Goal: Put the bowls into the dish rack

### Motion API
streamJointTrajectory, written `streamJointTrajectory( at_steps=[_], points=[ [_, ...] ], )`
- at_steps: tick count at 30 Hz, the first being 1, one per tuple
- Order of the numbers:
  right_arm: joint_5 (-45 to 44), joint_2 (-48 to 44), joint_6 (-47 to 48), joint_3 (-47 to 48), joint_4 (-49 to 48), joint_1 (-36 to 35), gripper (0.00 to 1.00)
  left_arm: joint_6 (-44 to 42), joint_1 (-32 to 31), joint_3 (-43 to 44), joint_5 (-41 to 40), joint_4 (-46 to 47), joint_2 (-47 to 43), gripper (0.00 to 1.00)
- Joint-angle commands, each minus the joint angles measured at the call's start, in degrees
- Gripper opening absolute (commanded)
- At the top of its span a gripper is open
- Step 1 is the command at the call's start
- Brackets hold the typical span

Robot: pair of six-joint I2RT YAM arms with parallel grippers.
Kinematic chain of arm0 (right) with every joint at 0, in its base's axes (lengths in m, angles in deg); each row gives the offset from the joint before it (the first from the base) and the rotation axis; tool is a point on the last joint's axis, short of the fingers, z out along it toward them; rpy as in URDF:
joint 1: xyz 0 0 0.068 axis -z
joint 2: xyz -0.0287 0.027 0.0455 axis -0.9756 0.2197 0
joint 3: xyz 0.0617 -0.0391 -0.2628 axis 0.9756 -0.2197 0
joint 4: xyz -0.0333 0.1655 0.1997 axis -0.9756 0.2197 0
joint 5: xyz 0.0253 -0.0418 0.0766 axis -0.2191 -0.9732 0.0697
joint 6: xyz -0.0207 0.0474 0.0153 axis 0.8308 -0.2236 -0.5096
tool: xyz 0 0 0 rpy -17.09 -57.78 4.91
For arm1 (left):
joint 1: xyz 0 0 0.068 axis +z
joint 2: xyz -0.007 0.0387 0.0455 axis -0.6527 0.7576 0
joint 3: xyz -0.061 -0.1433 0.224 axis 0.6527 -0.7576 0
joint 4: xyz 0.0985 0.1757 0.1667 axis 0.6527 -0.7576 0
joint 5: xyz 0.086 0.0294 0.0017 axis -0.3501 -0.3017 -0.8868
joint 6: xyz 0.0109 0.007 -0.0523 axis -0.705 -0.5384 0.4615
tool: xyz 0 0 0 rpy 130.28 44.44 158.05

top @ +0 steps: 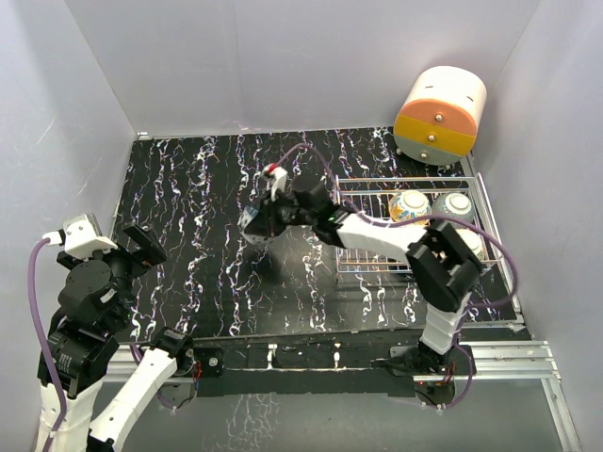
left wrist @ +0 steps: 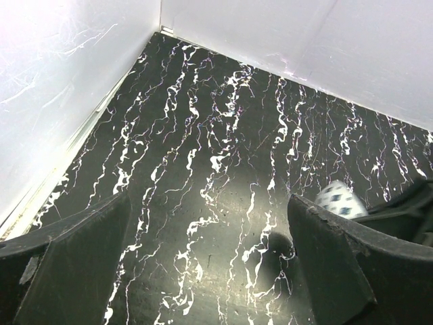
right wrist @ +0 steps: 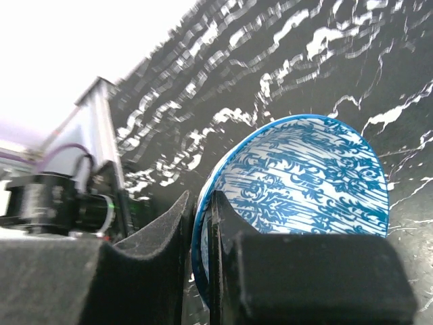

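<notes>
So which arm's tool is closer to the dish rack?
Right. The right tool, pinching a blue-patterned bowl, is over the table's middle, near the dish rack; the left tool is at the opposite edge.

Table (top: pixel 198 207): black, white veining. Bowl (right wrist: pixel 304 183): white, blue scrollwork. Drawer unit (top: pixel 440 113): cream, orange, yellow bands. Rack (top: pixel 372 198): silver.

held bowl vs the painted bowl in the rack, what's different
The held bowl is pinched by its rim in the right claw, left of the rack; the painted bowl sits in it. The held bowl shows a blue-and-white pattern, the painted bowl yellow and blue. Both are round.
</notes>
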Motion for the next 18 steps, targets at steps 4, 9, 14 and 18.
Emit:
streamJointTrajectory(
  at_steps=[4,9,14,18],
  points=[
    [11.5,-17.6,-12.5,-6.6,-18.7,6.0,0.08,-0.5,-0.3,0.0,0.9,1.3,0.9,0.97],
    [9.8,-28.0,-16.1,-12.7,-18.5,12.2,0.08,0.0,-0.3,-0.3,1.7,1.6,0.7,0.97],
    [8.4,-37.2,-18.8,-19.4,-16.0,22.2,0.08,0.2,-0.3,-0.6,2.4,1.6,0.8,0.97],
    [10.4,-42.4,-23.4,-25.4,-15.9,30.9,0.09,0.4,-0.3,-0.5,2.8,1.7,1.0,0.97]
  ],
)
